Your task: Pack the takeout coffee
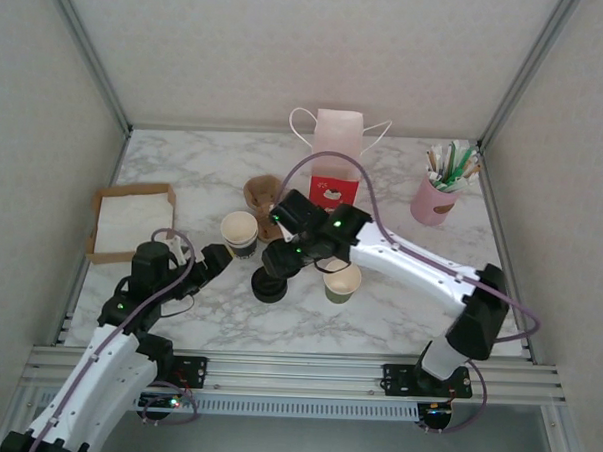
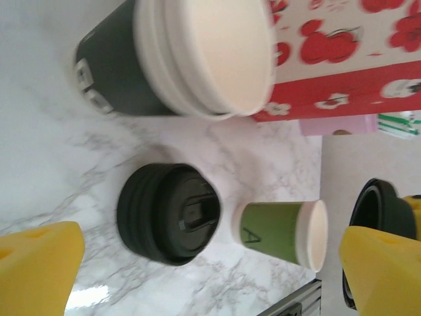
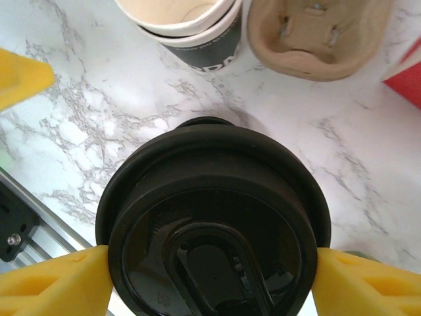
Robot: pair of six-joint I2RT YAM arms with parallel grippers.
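**Lid in my right pincer, green cup open before the bag**

My right pincer [image 3: 210, 260] is clenched on a black lid [image 3: 210, 217], with yellow fingers [image 3: 52, 283] pressed to either side. In the right wrist view the lid hides nearly everything beneath it. A dark curve peeps past its far edge, and I cannot tell whether that is shadow or another lid. From above, my right arm [image 1: 410, 261] covers the grip.

The left wrist view adds a loose stack of lids lying flat and free on the marble table [image 2: 39, 164]. Beyond it stands the green cup [image 2: 279, 234], upright and open-topped, with a cream rim and a letter A on its wall. A black round thing at that view's right edge is cut off by my own finger, so I cannot name it. My left pincer [image 1: 218, 262] is released, fingers wide apart.

From above, the green cup stands on the near side of the bag [image 1: 336, 167], close under my right arm. Two nested dark cups [image 1: 239, 231] and a cardboard carrier [image 1: 263, 192] sit to the bag's near left. A napkin tray [image 1: 132, 217] lies far to its left, and a pink pot [image 1: 435, 200] of straws stands to its right.
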